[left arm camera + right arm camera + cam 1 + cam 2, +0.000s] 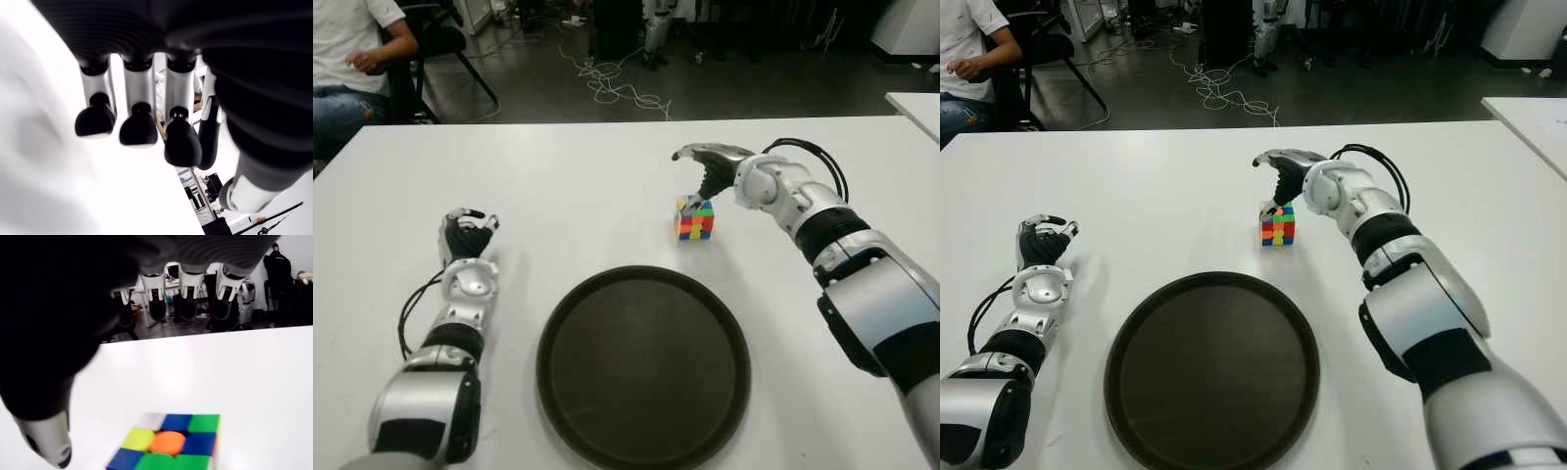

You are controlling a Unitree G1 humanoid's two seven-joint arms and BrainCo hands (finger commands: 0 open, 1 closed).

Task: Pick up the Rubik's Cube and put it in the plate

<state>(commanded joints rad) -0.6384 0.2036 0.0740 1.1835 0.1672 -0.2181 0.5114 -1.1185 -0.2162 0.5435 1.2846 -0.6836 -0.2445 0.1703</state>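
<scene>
The Rubik's Cube [694, 218] stands on the white table [578, 186], a little beyond the far right rim of the round dark plate [643, 365]. My right hand [697, 174] hovers just above and behind the cube, open, its fingers [188, 289] stretched out past the cube and the thumb [49, 445] beside it. In the right wrist view the cube [168, 443] lies below the palm, with nothing gripping it. My left hand [467, 240] shows at the left of the plate, fingers curled and holding nothing.
A seated person [352, 59] and a chair are beyond the table's far left corner. Cables [617, 88] lie on the floor behind the table. The corner of another white table [920, 103] shows at the far right.
</scene>
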